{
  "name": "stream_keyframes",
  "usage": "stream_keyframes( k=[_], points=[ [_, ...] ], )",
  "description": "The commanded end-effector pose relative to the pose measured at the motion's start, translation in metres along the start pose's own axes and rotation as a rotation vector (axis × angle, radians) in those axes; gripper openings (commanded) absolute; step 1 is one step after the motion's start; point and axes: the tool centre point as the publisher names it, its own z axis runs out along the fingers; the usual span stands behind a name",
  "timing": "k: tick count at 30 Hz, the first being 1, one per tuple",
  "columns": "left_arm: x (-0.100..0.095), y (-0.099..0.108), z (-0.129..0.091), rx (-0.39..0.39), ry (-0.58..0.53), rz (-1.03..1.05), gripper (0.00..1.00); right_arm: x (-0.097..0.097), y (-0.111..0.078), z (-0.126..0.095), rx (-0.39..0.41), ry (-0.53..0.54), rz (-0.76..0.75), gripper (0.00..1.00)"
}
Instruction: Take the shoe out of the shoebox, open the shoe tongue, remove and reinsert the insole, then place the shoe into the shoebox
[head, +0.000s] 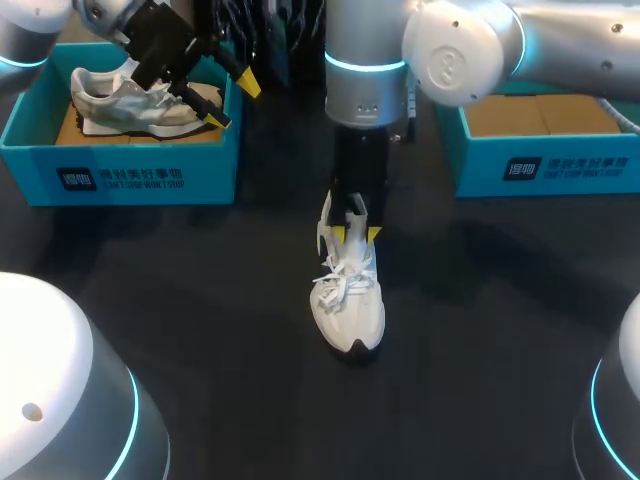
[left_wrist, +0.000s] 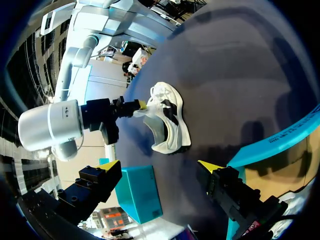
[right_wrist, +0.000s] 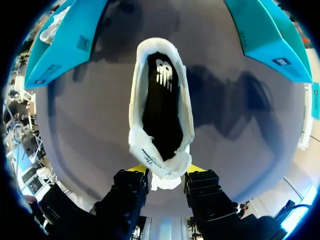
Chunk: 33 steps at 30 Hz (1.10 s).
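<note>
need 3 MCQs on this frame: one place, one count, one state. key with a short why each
1. The white shoe sits:
A) in a box
B) on the table, outside any box
C) on top of another shoe

2. Shoes in view:
A) one
B) two
C) three

3. The left hand is:
A) open, empty
B) shut on a shoe
C) shut on an insole

Key:
1 B, it lies on the dark tabletop.
2 B, the white one plus a grey shoe in the left shoebox.
3 A, its fingers stand apart with nothing between.
</note>
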Motion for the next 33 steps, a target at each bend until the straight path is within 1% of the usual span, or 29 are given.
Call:
stream_keyframes(
  k=[1,5,9,12,18,22,26,33],
  points=[
    [0.000,0.000,-0.001,0.001,0.003,0.001,1.00,0.000,0.013,0.005,0.011,0.000,-0.018,0.35],
    [0.000,0.000,-0.001,0.001,0.003,0.001,1.00,0.002,0.020,0.010,0.021,0.010,-0.037,0.35],
    [0.000,0.000,-0.001,0.001,0.003,0.001,1.00,0.005,0.020,0.009,0.021,0.011,-0.047,0.37],
    [0.000,0.000,-0.001,0.001,0.003,0.001,1.00,0.005,0.015,0.005,0.020,0.006,-0.047,0.40],
    [0.000,0.000,-0.001,0.001,0.003,0.001,1.00,0.003,0.003,0.003,0.021,-0.002,-0.030,0.41],
    [0.000,0.000,-0.001,0.001,0.003,0.001,1.00,0.007,-0.003,0.003,0.026,-0.001,-0.024,0.41],
    [0.000,0.000,-0.001,0.001,0.003,0.001,1.00,0.010,-0.005,0.005,0.017,0.007,-0.017,0.39],
    [0.000,0.000,-0.001,0.001,0.003,0.001,1.00,0.011,0.005,0.013,0.005,0.028,-0.029,0.34]
  ],
)
